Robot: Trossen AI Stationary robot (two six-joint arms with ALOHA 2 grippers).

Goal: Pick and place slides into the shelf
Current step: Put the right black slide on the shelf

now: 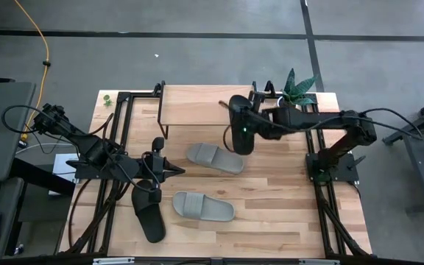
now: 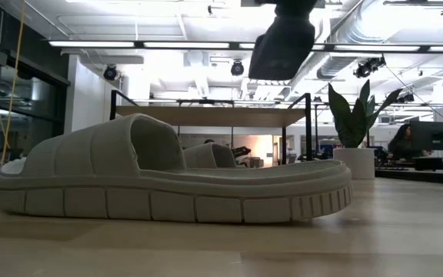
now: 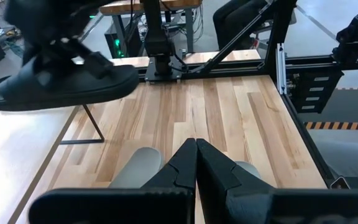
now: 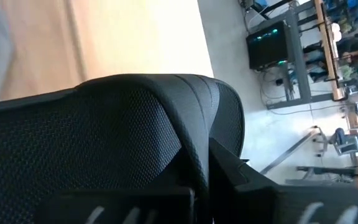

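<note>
My right gripper (image 1: 255,126) is shut on a black slide (image 1: 240,124) and holds it in the air beside the right end of the light-wood shelf (image 1: 197,103). The slide also shows high in the low view (image 2: 283,42) and in the left wrist view (image 3: 61,81). A second black slide (image 1: 148,210) lies sole down at the near left. Two grey slides (image 1: 214,157) (image 1: 203,207) lie sole down on the table's middle. My left gripper (image 1: 174,171) is shut and empty, between the lying black slide and the grey slides. My right gripper holds the black slide at its wide strap (image 4: 135,112), about the slide's middle. The fingers come slanting down from the table's right side and lie across the slide. The slide fills the lower left of the wrist view and hides the fingertips. The slide is lifted clear of table and shelf.
A potted plant (image 1: 298,88) stands at the far right corner, behind my right arm. Dark frame rails (image 1: 322,206) run along the table's left and right sides. Bare wood lies between the grey slides and the right rail. The shelf's board (image 2: 206,115) bears nothing.
</note>
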